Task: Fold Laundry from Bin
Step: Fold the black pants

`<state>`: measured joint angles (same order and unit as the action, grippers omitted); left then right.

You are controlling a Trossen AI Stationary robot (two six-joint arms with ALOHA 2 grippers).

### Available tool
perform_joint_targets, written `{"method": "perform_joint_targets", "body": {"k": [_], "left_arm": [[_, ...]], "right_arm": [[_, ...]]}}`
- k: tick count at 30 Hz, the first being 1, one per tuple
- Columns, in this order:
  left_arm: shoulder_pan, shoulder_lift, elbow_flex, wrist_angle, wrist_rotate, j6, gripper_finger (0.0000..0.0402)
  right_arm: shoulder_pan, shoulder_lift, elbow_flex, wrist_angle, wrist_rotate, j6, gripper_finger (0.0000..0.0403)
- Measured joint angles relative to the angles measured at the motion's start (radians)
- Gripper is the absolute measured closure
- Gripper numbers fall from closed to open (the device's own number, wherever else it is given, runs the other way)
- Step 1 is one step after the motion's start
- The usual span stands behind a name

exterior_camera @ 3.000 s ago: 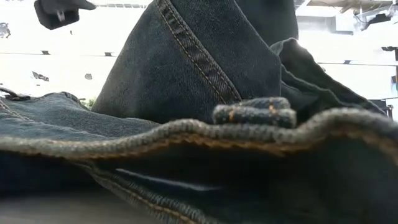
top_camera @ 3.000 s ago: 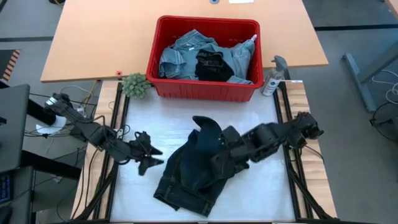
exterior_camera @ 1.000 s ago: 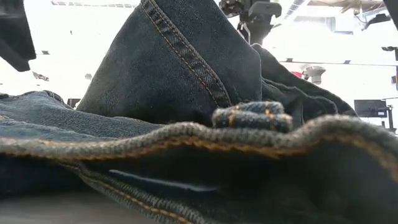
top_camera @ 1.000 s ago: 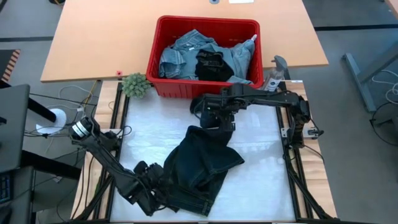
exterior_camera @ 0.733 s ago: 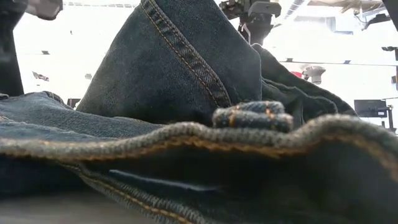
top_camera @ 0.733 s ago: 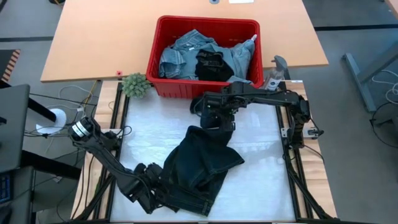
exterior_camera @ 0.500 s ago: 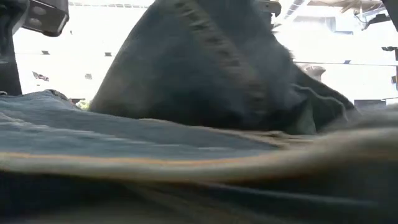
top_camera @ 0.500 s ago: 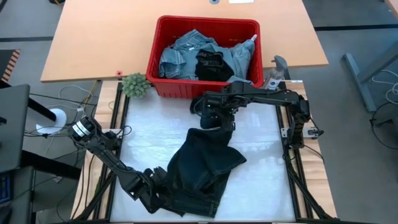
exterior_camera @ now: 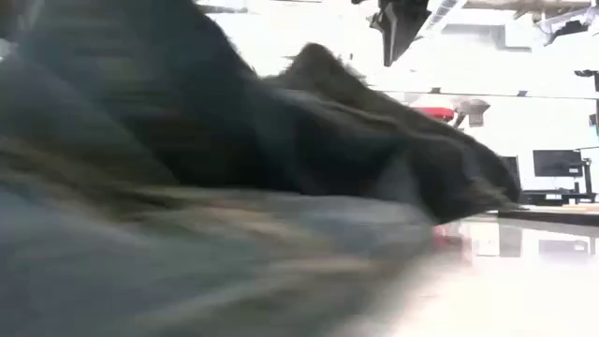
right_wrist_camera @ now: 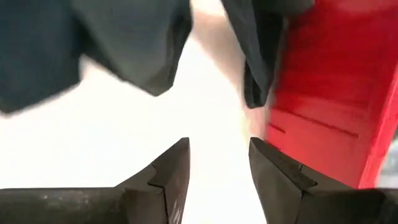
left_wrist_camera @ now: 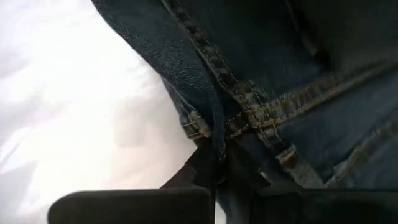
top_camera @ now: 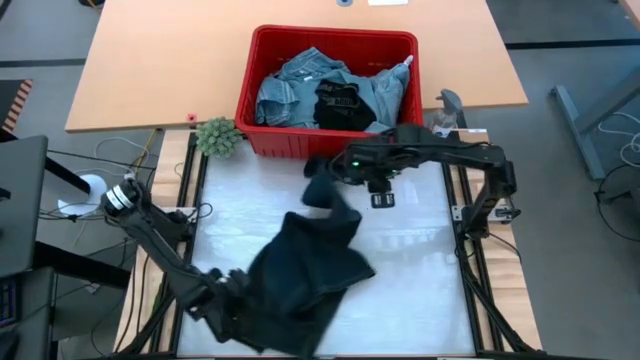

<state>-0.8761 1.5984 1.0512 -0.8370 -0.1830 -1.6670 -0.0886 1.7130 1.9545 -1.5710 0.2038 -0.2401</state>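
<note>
Overhead, a pair of dark blue denim jeans (top_camera: 300,268) lies crumpled on the white work surface (top_camera: 410,270), one leg reaching up toward the large red slotted plastic bin (top_camera: 330,145). The bin holds light blue denim pieces (top_camera: 290,90) and a black garment (top_camera: 343,105). The left gripper (top_camera: 232,300) sits at the near edge of the jeans, pressed together on the fabric. The right gripper (top_camera: 345,170) hovers just in front of the bin wall, beside the raised leg. A small green plant (top_camera: 219,137) stands at the bin's left corner.

From table height, blurred dark denim (exterior_camera: 187,159) fills most of the picture.

At the left wrist, the dark fingers (left_wrist_camera: 208,168) pinch a stitched seam of the jeans (left_wrist_camera: 273,74) (orange thread shows clearly).

At the right wrist, the two dark fingers (right_wrist_camera: 171,165) stand spread with nothing between them, dark cloth (right_wrist_camera: 112,43) ahead and the red bin wall (right_wrist_camera: 329,99) alongside.
</note>
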Motion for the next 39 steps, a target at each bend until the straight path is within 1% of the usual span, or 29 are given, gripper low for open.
{"method": "perform_joint_targets", "body": {"k": [4, 7, 10, 13, 15, 18, 20, 22, 25, 28, 34, 37, 39], "left_arm": [[-0.052, -0.075, 0.000, -0.177, 0.028, -0.128, 0.0399], [-0.070, -0.111, 0.000, -0.283, 0.073, -0.174, 0.0399], [-0.075, -0.131, 0.000, -0.340, 0.096, -0.178, 0.0400], [-0.075, -0.132, 0.000, -0.380, 0.112, -0.178, 0.0400], [-0.075, -0.133, 0.000, -0.388, 0.116, -0.178, 0.0398], [-0.075, -0.133, 0.000, -0.388, 0.117, -0.174, 0.0396], [-0.075, -0.133, 0.000, -0.389, 0.123, -0.166, 0.0396], [-0.075, -0.133, 0.000, -0.389, 0.127, -0.164, 0.0395], [-0.075, -0.133, 0.000, -0.385, 0.131, -0.182, 0.0395], [-0.080, -0.133, 0.000, -0.380, 0.129, -0.203, 0.0394], [-0.080, -0.133, 0.000, -0.381, 0.123, -0.202, 0.0394], [-0.080, -0.133, 0.000, -0.381, 0.123, -0.201, 0.0394], [-0.081, -0.133, 0.000, -0.381, 0.123, -0.201, 0.0394]], "right_arm": [[0.046, -0.059, 0.001, 0.051, -0.067, -0.197, 0.0214], [0.079, -0.068, 0.001, 0.186, -0.079, -0.318, 0.0214], [0.090, -0.038, 0.001, 0.340, -0.079, -0.368, 0.0214], [0.067, 0.019, 0.002, 0.422, -0.080, -0.367, 0.0214], [0.041, 0.074, 0.002, 0.432, -0.105, -0.364, 0.0214], [-0.011, 0.162, 0.000, 0.401, -0.201, -0.365, 0.0214], [-0.047, 0.219, 0.000, 0.366, -0.243, -0.385, 0.0214], [-0.081, 0.272, 0.000, 0.329, -0.254, -0.421, 0.0214], [-0.129, 0.338, 0.000, 0.323, -0.262, -0.447, 0.0219], [-0.160, 0.382, 0.000, 0.328, -0.313, -0.447, 0.0225], [-0.168, 0.449, 0.000, 0.337, -0.313, -0.458, 0.0225], [-0.165, 0.452, 0.000, 0.354, -0.310, -0.460, 0.0222], [-0.162, 0.452, 0.000, 0.396, -0.297, -0.461, 0.0221]]}}
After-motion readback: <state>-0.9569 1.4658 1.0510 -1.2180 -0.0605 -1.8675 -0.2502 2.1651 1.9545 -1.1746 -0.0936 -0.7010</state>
